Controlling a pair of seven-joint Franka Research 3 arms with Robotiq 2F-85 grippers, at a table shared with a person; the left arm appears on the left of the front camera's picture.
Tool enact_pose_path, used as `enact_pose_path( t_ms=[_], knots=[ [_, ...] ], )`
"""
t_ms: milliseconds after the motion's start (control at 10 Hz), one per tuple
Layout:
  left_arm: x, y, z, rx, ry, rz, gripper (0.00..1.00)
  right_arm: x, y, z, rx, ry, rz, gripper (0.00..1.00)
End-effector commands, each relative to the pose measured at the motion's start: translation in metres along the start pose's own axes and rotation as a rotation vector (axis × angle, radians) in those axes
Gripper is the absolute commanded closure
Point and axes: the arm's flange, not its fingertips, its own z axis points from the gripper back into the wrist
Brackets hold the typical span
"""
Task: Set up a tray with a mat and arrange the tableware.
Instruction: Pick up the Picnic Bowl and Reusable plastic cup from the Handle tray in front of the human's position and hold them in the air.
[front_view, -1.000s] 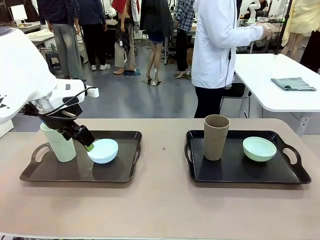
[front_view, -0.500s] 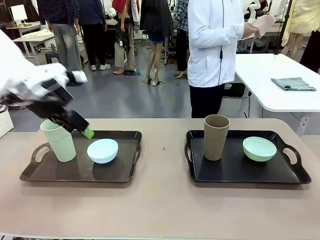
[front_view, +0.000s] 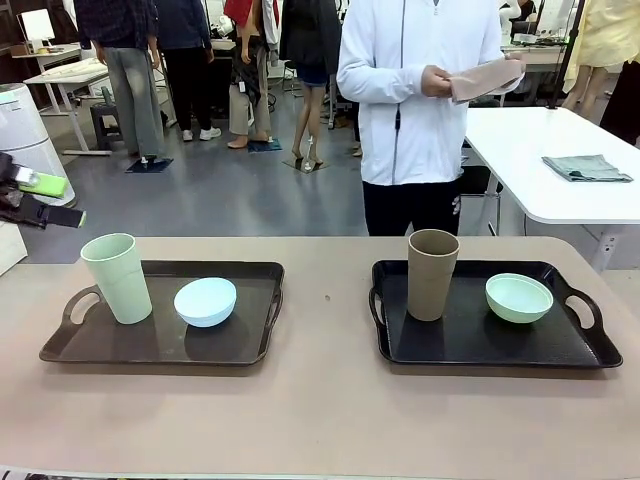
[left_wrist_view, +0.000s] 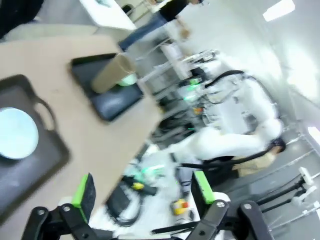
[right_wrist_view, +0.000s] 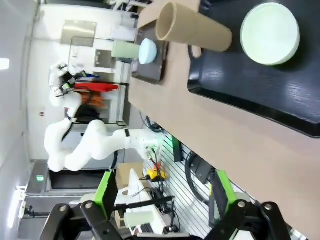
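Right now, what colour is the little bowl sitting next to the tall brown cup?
Mint green bowl, beside the brown cup; clearest in the front view.

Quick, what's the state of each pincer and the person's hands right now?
Left pincer: open, holding nothing.
Right pincer: open, holding nothing.
Person's hands: holding a beige mat.

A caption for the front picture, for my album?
Two trays, each with cup and bowl, wait as a person holds a mat; left claw open.
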Motion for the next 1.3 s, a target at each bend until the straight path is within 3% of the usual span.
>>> enact_pose_path(
  t_ms=[0, 100, 200, 300, 500, 600, 700, 800, 1200],
  knots=[
    [0.009, -0.015, -0.008, 0.134, 0.030, -0.101, 0.00, -0.001, 0.002, -0.005, -0.041, 0.013, -0.015, 0.00],
    [0.009, -0.015, -0.008, 0.134, 0.030, -0.101, 0.00, -0.001, 0.002, -0.005, -0.041, 0.013, -0.015, 0.00],
    [-0.001, 0.006, -0.001, -0.008, 0.002, 0.005, 0.00, 0.000, -0.001, 0.001, -0.005, 0.002, -0.006, 0.00],
    [0.008, 0.024, -0.012, -0.057, -0.020, 0.132, 0.00, 0.003, 0.001, -0.003, 0.104, 0.032, -0.040, 0.00],
    [0.001, 0.055, -0.015, 0.008, -0.132, 0.326, 0.00, 0.004, -0.012, -0.004, 0.315, 0.015, -0.115, 0.00],
    [-0.005, 0.064, -0.020, 0.012, -0.101, 0.371, 0.00, 0.003, -0.015, -0.004, 0.394, 0.008, -0.086, 0.00],
    [-0.008, 0.069, -0.021, 0.044, -0.040, 0.383, 0.00, 0.002, -0.012, -0.008, 0.371, 0.008, -0.019, 0.00],
    [-0.003, 0.070, -0.008, -0.002, -0.095, 0.311, 0.00, -0.003, -0.007, -0.014, 0.290, 0.024, -0.088, 0.00],
    [-0.003, 0.070, -0.008, -0.002, -0.095, 0.311, 0.00, -0.003, -0.007, -0.014, 0.290, 0.024, -0.088, 0.00]
  ],
)
